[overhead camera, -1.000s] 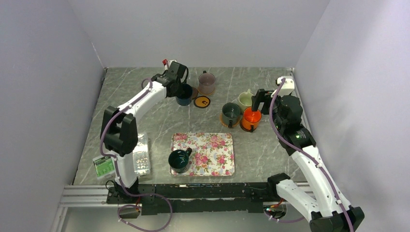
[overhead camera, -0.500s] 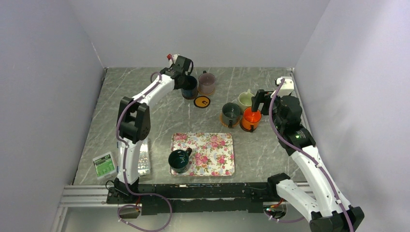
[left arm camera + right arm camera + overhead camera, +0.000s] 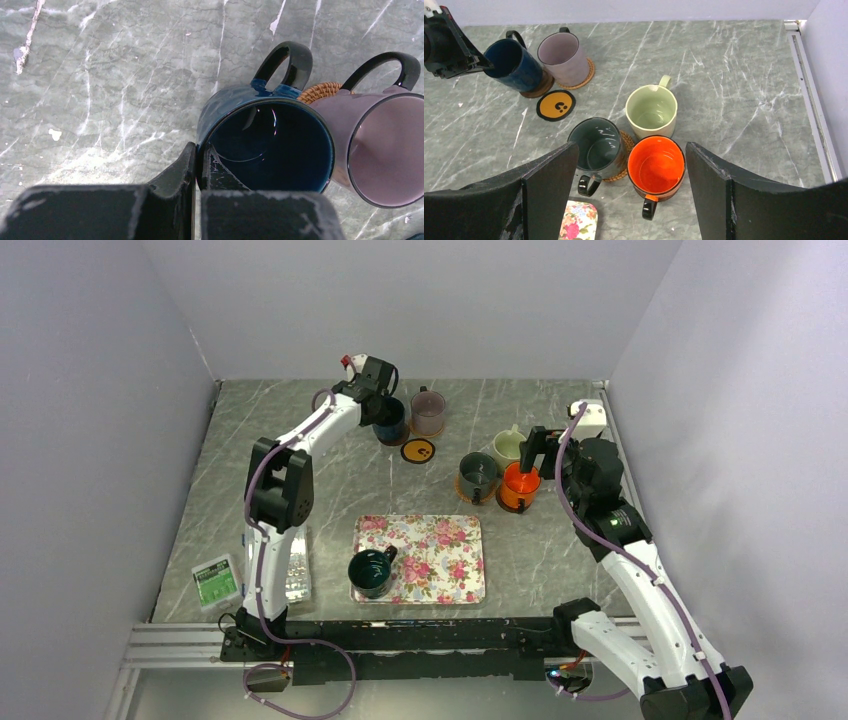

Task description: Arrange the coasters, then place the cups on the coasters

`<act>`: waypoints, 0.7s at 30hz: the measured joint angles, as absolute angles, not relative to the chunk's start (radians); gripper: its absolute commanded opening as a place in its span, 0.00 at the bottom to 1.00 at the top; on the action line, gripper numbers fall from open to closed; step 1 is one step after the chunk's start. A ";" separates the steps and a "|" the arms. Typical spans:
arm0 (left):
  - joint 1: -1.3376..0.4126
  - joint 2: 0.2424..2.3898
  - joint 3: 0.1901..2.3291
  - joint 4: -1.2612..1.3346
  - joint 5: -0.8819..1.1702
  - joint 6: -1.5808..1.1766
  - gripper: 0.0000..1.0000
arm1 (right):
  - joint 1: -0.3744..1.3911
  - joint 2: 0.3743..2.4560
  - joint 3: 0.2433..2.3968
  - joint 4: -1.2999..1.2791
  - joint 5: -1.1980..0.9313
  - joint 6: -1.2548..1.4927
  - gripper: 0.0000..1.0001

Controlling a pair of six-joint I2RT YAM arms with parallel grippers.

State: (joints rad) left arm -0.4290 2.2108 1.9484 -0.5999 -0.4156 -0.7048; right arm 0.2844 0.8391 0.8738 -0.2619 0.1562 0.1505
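Now | left gripper [image 3: 197, 165] clamped on navy cup [image 3: 270, 145] rim, far left, on brown coaster [image 3: 536, 89], just beside mauve cup [image 3: 385, 145] | bare table [image 3: 100, 75] to its left | right gripper [image 3: 629, 150] apart over orange cup [image 3: 656, 167], near right edge

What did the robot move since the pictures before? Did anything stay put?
The left gripper, pinching the navy cup by its rim, carried it a little toward the far edge and to the right, close beside the mauve cup. Nothing was picked up or let go. The right gripper stayed open over the orange cup; everything else stayed put.
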 measured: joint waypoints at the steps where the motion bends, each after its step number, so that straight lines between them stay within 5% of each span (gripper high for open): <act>1: -0.429 2.214 1.951 -0.600 -0.416 -0.711 0.03 | 0.284 0.840 0.874 -0.262 0.156 0.150 0.83; 21: -0.429 2.256 1.975 -0.589 -0.417 -0.792 0.03 | 0.284 0.854 0.874 -0.264 0.156 0.151 0.83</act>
State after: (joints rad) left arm -0.4290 2.2559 1.9751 -0.5888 -0.4168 -0.7921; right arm 0.2844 0.8536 0.8738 -0.2642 0.1562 0.1509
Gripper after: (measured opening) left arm 0.062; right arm 0.825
